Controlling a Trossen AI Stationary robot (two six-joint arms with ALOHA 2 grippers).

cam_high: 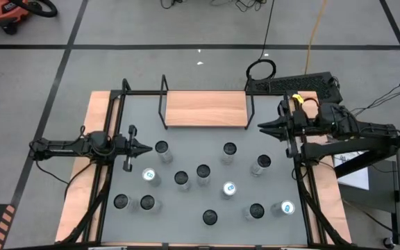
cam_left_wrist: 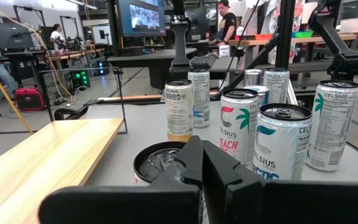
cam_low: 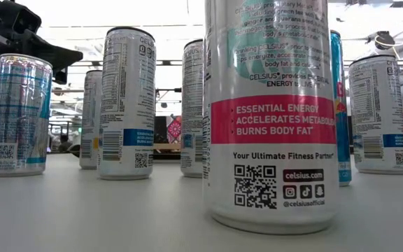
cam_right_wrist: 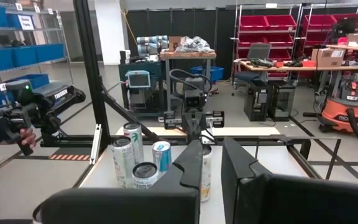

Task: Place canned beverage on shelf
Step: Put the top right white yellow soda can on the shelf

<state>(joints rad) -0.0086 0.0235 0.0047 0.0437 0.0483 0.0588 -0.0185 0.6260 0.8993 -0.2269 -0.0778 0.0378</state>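
Nearest can (cam_high: 161, 148) stands upright on the grey table (cam_high: 186, 215), just ahead of the left gripper (cam_high: 144, 147) tips and a touch toward the shelf side; in the left wrist view the same can (cam_left_wrist: 160, 163) shows its dark lid and pull tab right in front of the fingers, not between them. Likely handling: slim aluminium can, smooth printed wall so slippery, thin-walled and dentable if squeezed hard, tall and narrow so easy to tip; weight unknown, probably full since tabs look unopened. Best hold looks like mid-body across the round wall, jaws level, not the lid rim. Left gripper fingers are drawn together to a narrow point, holding nothing, so they would need to spread before closing round the can. The shelf (cam_high: 205, 108), a light-wood board with black rod ends, lies ahead of the left gripper and off to one side, well apart, at the far table edge; its board is bare, no can on it. About a dozen more cans are scattered upright beyond the nearest one, apart from each other; several stand close behind it, so a sideways sweep risks knocking them. Right gripper (cam_high: 262, 126) waits near the shelf's right end, empty, with its fingers shut in the right wrist view. Low view shows cans close up and the left gripper at top left.
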